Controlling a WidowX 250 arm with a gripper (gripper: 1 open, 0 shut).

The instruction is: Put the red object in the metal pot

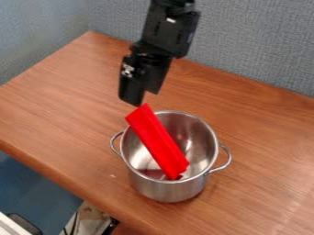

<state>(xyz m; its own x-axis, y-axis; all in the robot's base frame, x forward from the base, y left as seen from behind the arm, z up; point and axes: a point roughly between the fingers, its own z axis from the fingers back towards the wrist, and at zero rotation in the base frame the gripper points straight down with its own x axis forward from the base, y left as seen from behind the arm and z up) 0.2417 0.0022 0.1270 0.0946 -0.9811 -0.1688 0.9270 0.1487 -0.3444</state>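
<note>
1. Look first at the red object [157, 140]: it lies slanted inside the metal pot [172, 174]. Its lower end is down in the bowl toward the near right, and its upper end leans on the far-left rim and sticks out above it.
2. The pincer [131, 90] hangs just above that raised end, apart from it. You can see little or no bare table between the two.
3. The pot stands on the wooden table [61, 96], toward its near side. Its left loop handle [117, 142] and right loop handle [227, 161] both show.
4. The table's near edge runs just in front of the pot, so you have little surface on that side.
5. To the left and far left of the pot the tabletop is bare wood. To the right it carries on toward the picture's edge.
6. The dark arm [168, 29] comes down from the top of the view, and the pincer points steeply downward over the wood just beyond the pot's far-left rim.
7. The pincer's fingers are too dark to separate by eye, but they are fully apart. They grip nothing and touch neither the red object nor the pot.
</note>
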